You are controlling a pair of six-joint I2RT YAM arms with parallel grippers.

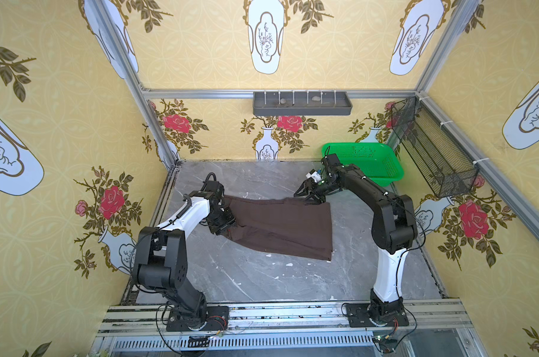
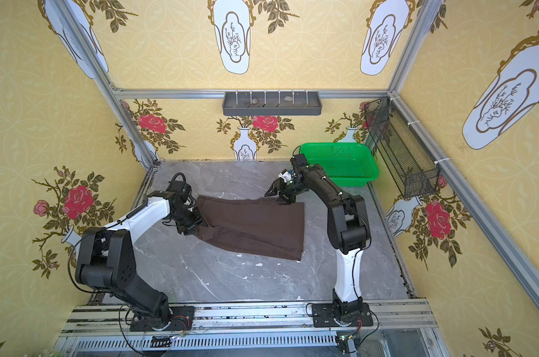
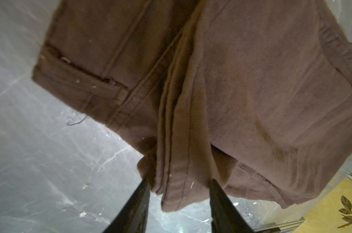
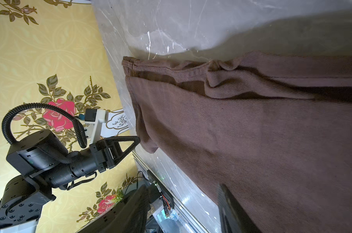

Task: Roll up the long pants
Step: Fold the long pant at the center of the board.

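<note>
The long pants (image 1: 280, 225) (image 2: 252, 225), dark brown, lie flat across the middle of the grey marble table (image 1: 262, 278). My left gripper (image 1: 228, 227) (image 2: 200, 227) is at their left end. In the left wrist view its fingers stand apart, and a loose fold of the pants (image 3: 251, 80) lies between the tips of the gripper (image 3: 178, 181). My right gripper (image 1: 302, 198) (image 2: 275, 197) is open at the far right corner of the pants. One finger rests over the cloth (image 4: 251, 131), the other is off it, and nothing is pinched in the gripper (image 4: 183, 185).
A green basket (image 1: 367, 160) stands at the back right, just behind the right arm. A black mesh rack (image 1: 431, 148) hangs on the right wall and a grey shelf tray (image 1: 302, 103) on the back wall. White flecks dot the table.
</note>
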